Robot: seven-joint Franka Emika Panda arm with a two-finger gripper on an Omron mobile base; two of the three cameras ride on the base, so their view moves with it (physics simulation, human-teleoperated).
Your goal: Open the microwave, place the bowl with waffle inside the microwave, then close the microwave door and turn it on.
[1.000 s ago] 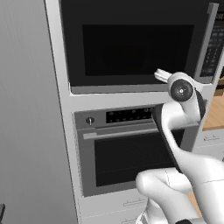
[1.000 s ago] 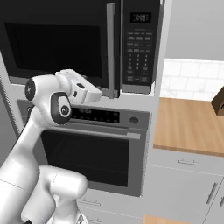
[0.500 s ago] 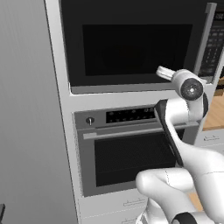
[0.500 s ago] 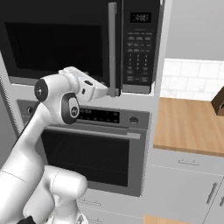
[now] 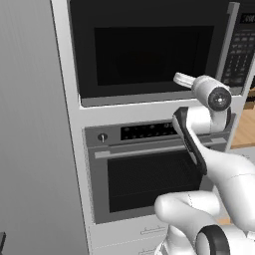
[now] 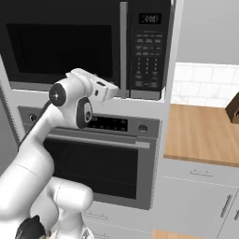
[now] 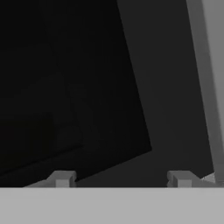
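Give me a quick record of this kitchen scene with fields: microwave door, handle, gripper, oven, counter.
microwave door: the microwave door is shut, its window dark
handle: the silver handle runs vertically along the door's right edge, beside the keypad
gripper: the gripper is close up to the door's lower right part, fingertips spread apart, nothing between them, handle just to their right
oven: the oven below the microwave is closed
counter: the wooden counter lies to the right, a dark object at its far edge
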